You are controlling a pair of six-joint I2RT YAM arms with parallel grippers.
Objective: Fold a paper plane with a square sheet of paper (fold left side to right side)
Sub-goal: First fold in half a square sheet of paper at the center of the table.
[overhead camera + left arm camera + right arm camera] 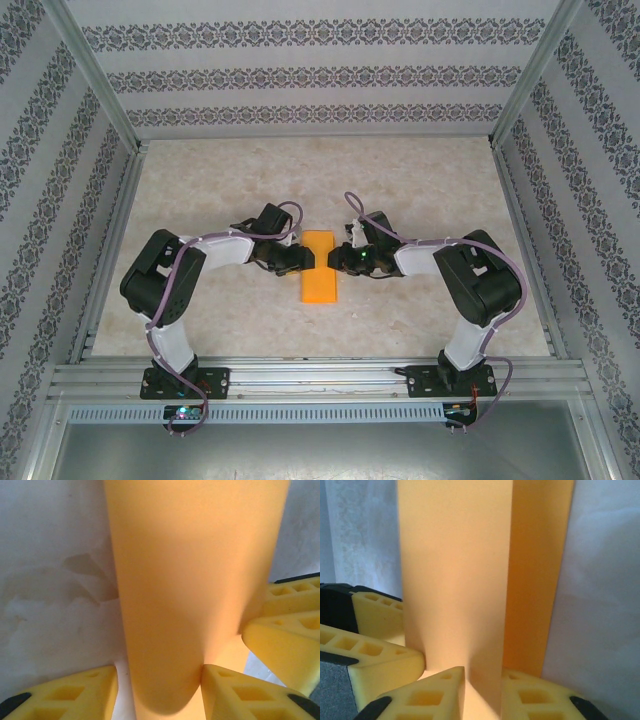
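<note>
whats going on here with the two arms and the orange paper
Two robot arms are working on an orange paper in the middle of the table. It lies as a narrow strip, doubled over with a soft, rounded fold rather than a sharp crease. The left pincer and right pincer meet at it from either side, each with paper between its fingers. Neither is clamped shut.

The top camera looks down from above and behind the arm bases (pixel 185 380), far enough to take in the whole table (pixel 420 190). Each wrist camera sits close behind its own jaws, looking out along the fingers (pixel 65 695). All three share the orange paper (pixel 320 266) between the two facing pairs of jaws.
</note>
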